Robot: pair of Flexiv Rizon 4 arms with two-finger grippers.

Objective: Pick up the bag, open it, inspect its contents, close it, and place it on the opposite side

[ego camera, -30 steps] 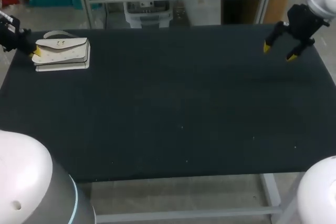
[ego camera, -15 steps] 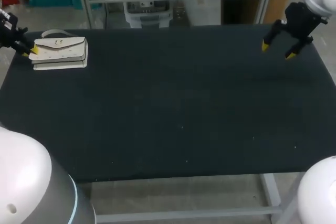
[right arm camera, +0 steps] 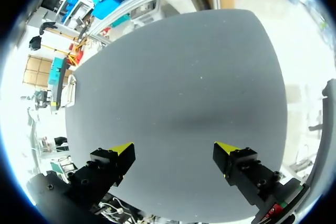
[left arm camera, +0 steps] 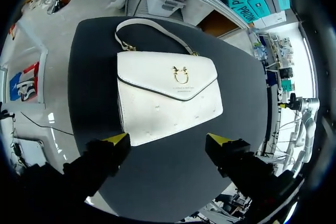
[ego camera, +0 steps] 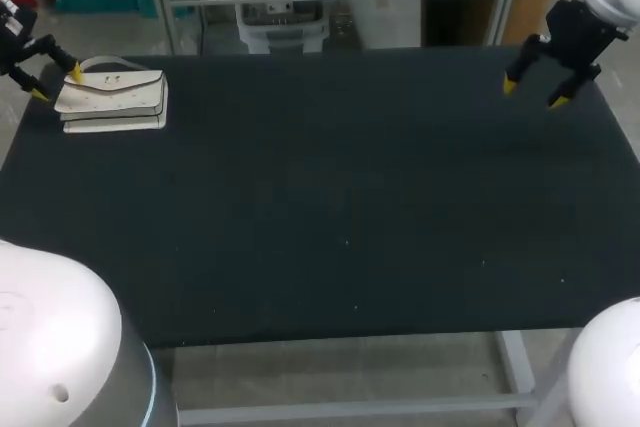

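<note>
The left gripper [left arm camera: 168, 140] has spread wide beside the white handbag [left arm camera: 168, 95], which lies lengthwise along the table's [ego camera: 320, 227] far edge, strap [left arm camera: 152, 24] toward that edge; the right gripper [ego camera: 533, 94] gapes too.

The bench [ego camera: 330, 217] is a wide rectangular top under a dark, matte covering, flecked here and there with tiny pale specks. It is carried on a pale metal frame [ego camera: 515, 367] that shows below its near edge. 1 thing lies on it: a cream bag [ego camera: 112, 97], flat in the far left corner, close to the left edge. Its pointed flap [left arm camera: 152, 72] faces up and is shut, with a small gold clasp [left arm camera: 180, 75] at the middle. The thin strap [left arm camera: 152, 27] arcs over the dark top just behind the bag, toward the far edge
</note>
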